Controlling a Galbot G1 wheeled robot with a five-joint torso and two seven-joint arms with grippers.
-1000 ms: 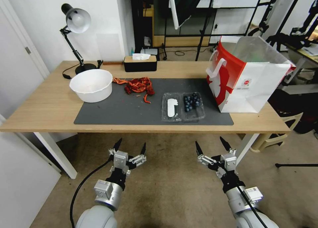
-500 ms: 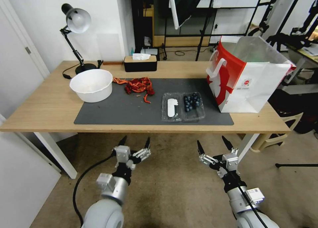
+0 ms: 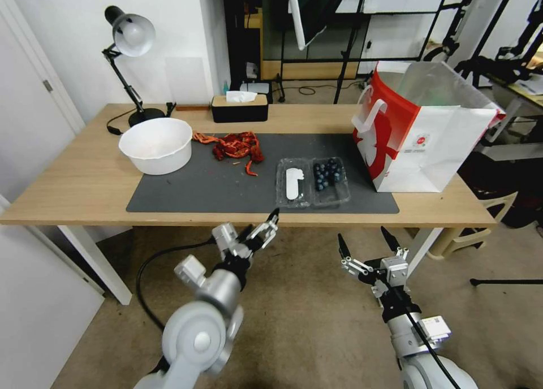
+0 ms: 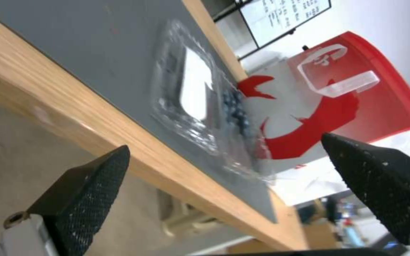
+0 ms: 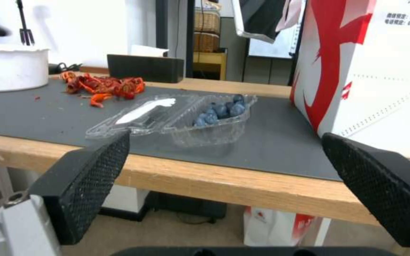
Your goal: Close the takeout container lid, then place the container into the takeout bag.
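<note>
**A:** Left gripper (image 3: 260, 229)?

**B:** Spread wide, holding nothing. Angled up and forward on a bent arm, tips just above and in front of the near edge of the table (image 3: 73, 185), aimed toward the lid (image 3: 293, 184).

**A:** And the right gripper (image 3: 362, 234)?

**B:** Wide open too, empty. Lower, in front of the table edge, tips pointing up, facing the box (image 3: 312, 182) and the bag (image 3: 424, 140).

**A:** Where's the box?

**B:** On the mat (image 3: 215, 185), close to its front edge, lying fully open. Lid flat on the robot's left with the white sticker up, berry (image 3: 328, 174) half on the right. Near the bag, not touching it.

**A:** Handling?

**B:** Probably very light, thin and springy. Likely to skid on the mat under a sideways push and to dent under a hard squeeze. Loose berries inside, so best kept level.

**A:** Where to take hold?

**B:** For closing, under the lid's free outer edge, folding it over the hinge onto the berries, perhaps with the berry half steadied from the right. For lifting, across the closed shell at the rim, gently.

**A:** Farther back?

**B:** Bag upright at the mat's right end, mouth open. Red scraps (image 3: 235, 145) and a bowl (image 3: 156, 145) to the left, a tissue box (image 3: 238, 109) at the rear.
</note>
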